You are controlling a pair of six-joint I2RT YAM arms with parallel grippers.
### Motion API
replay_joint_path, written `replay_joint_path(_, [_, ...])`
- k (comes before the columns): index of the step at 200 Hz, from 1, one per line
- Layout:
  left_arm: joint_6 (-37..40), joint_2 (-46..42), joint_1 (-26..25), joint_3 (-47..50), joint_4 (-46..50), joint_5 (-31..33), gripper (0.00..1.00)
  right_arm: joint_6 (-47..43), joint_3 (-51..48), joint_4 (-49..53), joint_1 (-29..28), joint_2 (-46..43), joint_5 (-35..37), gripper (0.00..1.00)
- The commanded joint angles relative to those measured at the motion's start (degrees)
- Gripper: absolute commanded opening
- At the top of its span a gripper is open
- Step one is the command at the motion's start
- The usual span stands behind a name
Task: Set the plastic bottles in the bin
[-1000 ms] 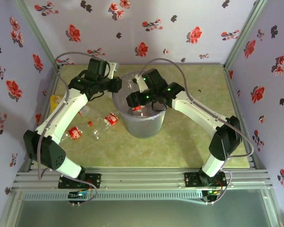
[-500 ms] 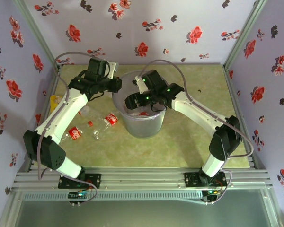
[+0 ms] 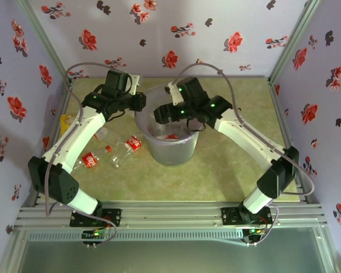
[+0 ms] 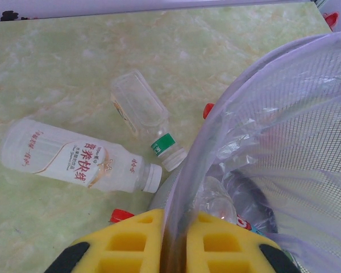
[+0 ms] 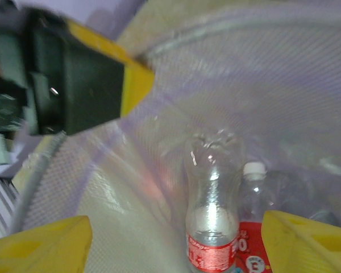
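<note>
**Q:** Where is the bin?
**A:** The bin (image 3: 150, 149) stands upright near the middle of the green table (image 3: 227, 165), between the 2 arms.

**Q:** What does it contain?
**A:** The right wrist view shows a clear bottle with a red label (image 5: 210, 193) inside the bin. A white-capped bottle (image 5: 253, 196) lies touching it on the right. The left wrist view shows crumpled clear plastic (image 4: 216, 196) at the bottom, but it does not resolve into single items.

**Q:** Which bottles are outside the bin?
**A:** Most of them lie on the table to its left.
- 1 milky bottle (image 4: 74, 156), with red lettering and a white cap, lies on its side.
- 1 clear bottle with a green neck band (image 4: 141, 108) lies just beside it, with its cap end close to the bin wall.
- From above, 1 red-labelled bottle (image 3: 133, 143) lies just left of the bin base.
- A second red-labelled bottle (image 3: 90, 160) lies nearer and further left.
- The red cap (image 3: 108, 149) between those 2 is on the neck of the second.

**Q:** What is the left gripper doing?
**A:** The left gripper (image 4: 175, 222) is at the bin's far-left rim. Its jaws pinch the rim, with 1 yellow finger (image 4: 131, 242) outside the wall and 1 inside.

**Q:** And the right gripper?
**A:** The right gripper (image 5: 177, 219) hangs over the bin opening, pointing down into it. Its jaws are spread wide and nothing is held between them.
</note>
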State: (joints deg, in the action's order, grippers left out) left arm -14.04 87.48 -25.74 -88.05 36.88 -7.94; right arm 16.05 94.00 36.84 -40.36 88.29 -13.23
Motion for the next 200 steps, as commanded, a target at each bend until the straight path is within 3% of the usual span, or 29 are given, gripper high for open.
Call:
replay_joint_path(1, [0.5,-0.72,0.27,1.06,-1.64,1.44,0.0,-0.8,1.92,0.98,3.77,-5.05,1.15,0.79])
replay_joint_path(63, [0.37,-0.13,0.29,0.95,-1.55,1.44,0.0,-4.5,-5.76,0.16,18.43,-15.4,0.71,0.81])
replay_joint_path(106, [0.42,-0.45,0.34,0.95,-1.54,1.44,0.0,-8.75,-17.36,-4.15,27.32,-13.4,-1.97,0.83])
replay_joint_path(169, [0.29,-0.73,0.34,0.95,-1.54,1.27,0.0,-13.44,-20.3,-6.26,27.56,0.68,3.38,0.85])
replay_joint_path(200, [0.37,-0.84,0.32,1.04,-1.57,1.26,0.0,-16.53,-19.21,-7.43,24.13,7.85,5.98,0.91])
